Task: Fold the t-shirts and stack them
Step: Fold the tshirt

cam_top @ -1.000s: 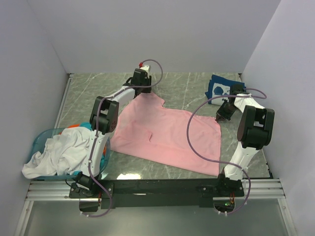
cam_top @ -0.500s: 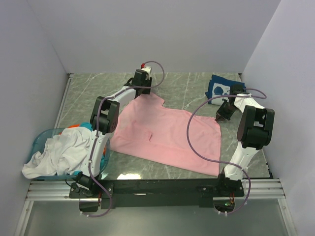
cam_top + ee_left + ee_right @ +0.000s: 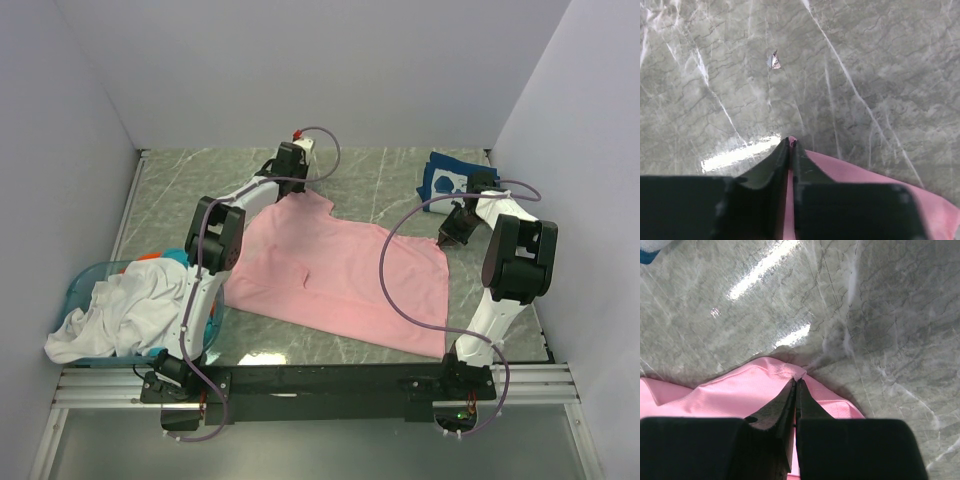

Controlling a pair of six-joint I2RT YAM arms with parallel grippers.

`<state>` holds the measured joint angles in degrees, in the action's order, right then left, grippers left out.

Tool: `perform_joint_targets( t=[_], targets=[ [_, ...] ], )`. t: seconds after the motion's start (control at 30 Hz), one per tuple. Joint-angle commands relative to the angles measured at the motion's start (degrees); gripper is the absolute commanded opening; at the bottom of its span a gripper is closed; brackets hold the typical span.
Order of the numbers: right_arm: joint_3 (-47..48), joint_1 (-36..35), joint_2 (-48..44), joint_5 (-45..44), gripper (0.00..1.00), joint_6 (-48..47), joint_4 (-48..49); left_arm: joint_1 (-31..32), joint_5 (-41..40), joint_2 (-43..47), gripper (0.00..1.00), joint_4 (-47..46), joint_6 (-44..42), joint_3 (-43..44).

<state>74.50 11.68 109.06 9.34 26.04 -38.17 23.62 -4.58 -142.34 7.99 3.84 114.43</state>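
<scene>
Marble counter [image 3: 380, 180] held pink t-shirt [image 3: 330, 270] spread nearward of left end effector [image 3: 790, 142] and right end effector [image 3: 795, 382], both clamped shut on its far corners.

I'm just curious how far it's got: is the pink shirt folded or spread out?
Spread out. The pink shirt lies wide and flat on the table, no part visibly doubled over.

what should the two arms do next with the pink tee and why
Probably lift both corners together and fold them toward the near edge: the left claw and right claw each pinch a corner of the pink t-shirt, which lies flat.
</scene>
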Motion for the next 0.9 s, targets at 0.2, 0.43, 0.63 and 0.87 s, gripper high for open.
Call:
perform_joint_targets(
  t=[0.2,0.43,0.63,0.87],
  targets=[
    [1.35,0.45,-2.53,-2.75,0.03,-0.73,-1.11,-0.67,0.44,1.72,0.0,-0.07,4.06,0.17],
    [5.21,0.71,-2.01,-4.68,0.01,-0.47,-2.96,-1.55,1.85,3.21,0.0,-2.1,7.32,4.92],
    [9.87,0.71,-0.51,-5.13,0.0,-0.29,-4.27,-3.49,2.03,4.26,0.0,-2.1,7.33,6.06],
    [15.58,0.71,1.42,-5.21,0.0,-1.08,-6.38,-4.72,4.05,4.44,0.0,-4.03,6.89,9.14]
  ],
)
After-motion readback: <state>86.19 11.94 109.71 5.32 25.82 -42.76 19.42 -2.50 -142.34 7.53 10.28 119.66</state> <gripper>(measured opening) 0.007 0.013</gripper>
